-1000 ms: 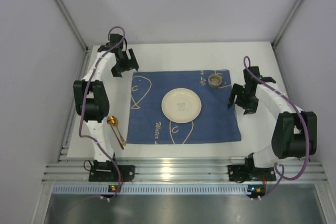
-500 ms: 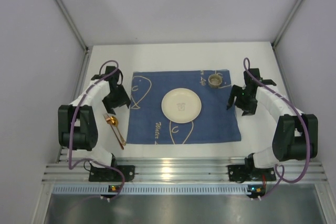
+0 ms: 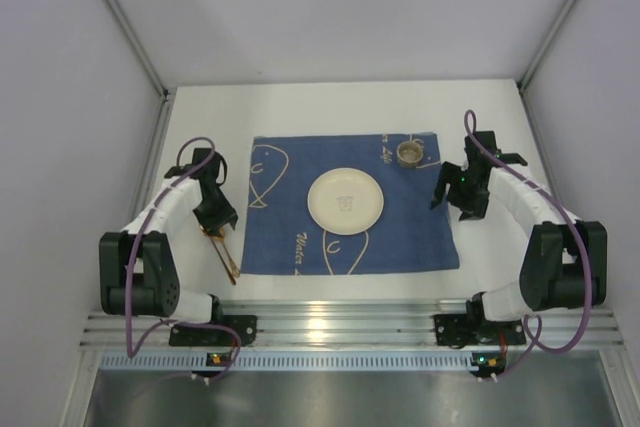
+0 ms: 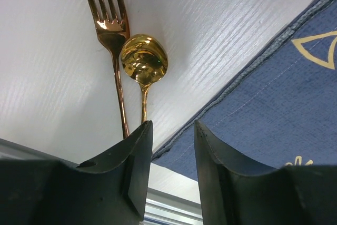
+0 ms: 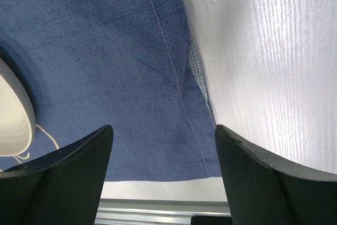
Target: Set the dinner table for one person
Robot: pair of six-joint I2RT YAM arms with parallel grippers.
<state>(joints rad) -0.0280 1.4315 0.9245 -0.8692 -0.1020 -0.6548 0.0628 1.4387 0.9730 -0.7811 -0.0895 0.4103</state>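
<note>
The white dinner table (image 3: 330, 107) carries a blue placemat (image 3: 420, 227) with a cream plate (image 3: 345, 200) at its centre and a small cup (image 3: 409, 153) at its far right corner. A gold fork (image 4: 111, 30) and gold spoon (image 4: 144, 59) lie side by side on the table just left of the placemat, their handles (image 3: 228, 262) pointing toward the near edge. My left gripper (image 3: 215, 219) hovers over their heads, its jaws (image 4: 172, 127) narrowly open with nothing between them. My right gripper (image 3: 450, 197) stands open over the placemat's right edge (image 5: 163, 130), holding nothing.
White walls close the table at the back and both sides. An aluminium rail (image 3: 340, 327) with both arm bases runs along the near edge. The plate's rim (image 5: 13, 114) shows at the left of the right wrist view.
My left arm has swung from the table's far left back toward the near side, coming over the fork and spoon, and its jaws have narrowed. The right arm has barely shifted.
</note>
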